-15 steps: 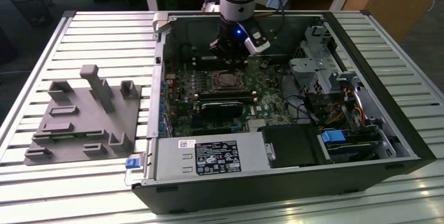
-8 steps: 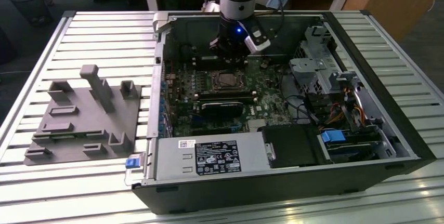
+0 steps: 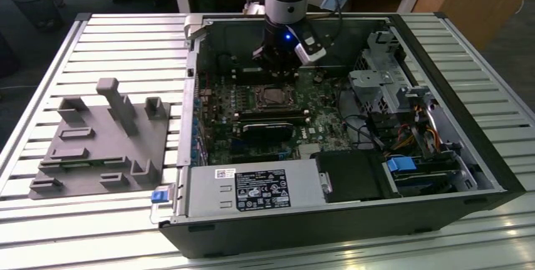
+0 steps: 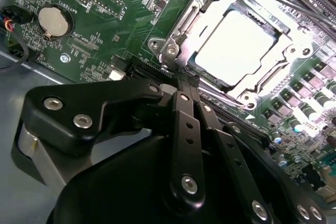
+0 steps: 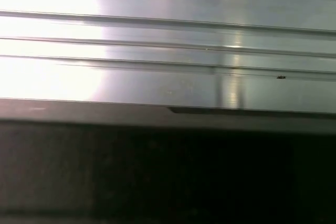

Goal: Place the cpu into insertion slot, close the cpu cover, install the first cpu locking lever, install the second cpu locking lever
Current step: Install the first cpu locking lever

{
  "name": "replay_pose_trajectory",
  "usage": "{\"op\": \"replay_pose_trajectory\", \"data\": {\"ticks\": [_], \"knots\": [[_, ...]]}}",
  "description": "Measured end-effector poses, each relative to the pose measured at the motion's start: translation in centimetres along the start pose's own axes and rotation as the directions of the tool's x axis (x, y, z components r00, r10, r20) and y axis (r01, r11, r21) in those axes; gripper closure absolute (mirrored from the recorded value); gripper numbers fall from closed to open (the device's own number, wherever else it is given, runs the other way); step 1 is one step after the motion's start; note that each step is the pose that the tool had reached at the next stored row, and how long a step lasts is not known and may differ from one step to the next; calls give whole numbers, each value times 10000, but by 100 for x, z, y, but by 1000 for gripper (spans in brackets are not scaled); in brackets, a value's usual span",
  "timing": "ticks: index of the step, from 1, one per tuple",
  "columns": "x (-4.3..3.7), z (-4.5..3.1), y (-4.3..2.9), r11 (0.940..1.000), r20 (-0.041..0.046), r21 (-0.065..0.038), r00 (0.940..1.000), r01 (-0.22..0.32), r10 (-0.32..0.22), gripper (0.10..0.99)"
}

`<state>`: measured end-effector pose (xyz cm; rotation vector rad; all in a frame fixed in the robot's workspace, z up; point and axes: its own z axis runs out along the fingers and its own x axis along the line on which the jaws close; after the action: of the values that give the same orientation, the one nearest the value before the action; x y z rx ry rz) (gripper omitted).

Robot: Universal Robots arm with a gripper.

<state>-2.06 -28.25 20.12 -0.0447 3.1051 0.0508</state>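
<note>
Overhead, in the exterior view, the gripper (image 3: 280,63) hangs inside the open case (image 3: 493,176), just beyond the slot (image 3: 272,96) on the motherboard (image 3: 322,135). In the second wrist view the fingers (image 4: 185,95) are pinched together, empty, tips beside the cover (image 4: 202,9); the cpu (image 4: 236,45) lies seated under it.

**Gripper over the socket inside the open case**

The gripper (image 3: 276,64) hangs inside the computer case (image 3: 468,157), just above the motherboard (image 3: 250,126). Directly beyond its fingertips in the second wrist view, the cpu (image 4: 236,48) lies in the insertion slot (image 4: 202,74), framed by the cpu cover (image 4: 294,51). A fixture block (image 3: 104,141) sits outside, toward the exterior view's left.
</note>
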Motion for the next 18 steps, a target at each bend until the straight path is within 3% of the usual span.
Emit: {"op": "replay_pose_trajectory", "data": {"ticks": [6,14,15,18], "knots": [[1,19,-1,10000,-5,92,10000,3,-3,980],[3,47,-3,9999,-6,104,10000,4,-4,980],[3,49,-4,10000,-5,79,10000,2,-2,980],[2,58,-2,9999,2,-133,10000,-5,5,980]]}}
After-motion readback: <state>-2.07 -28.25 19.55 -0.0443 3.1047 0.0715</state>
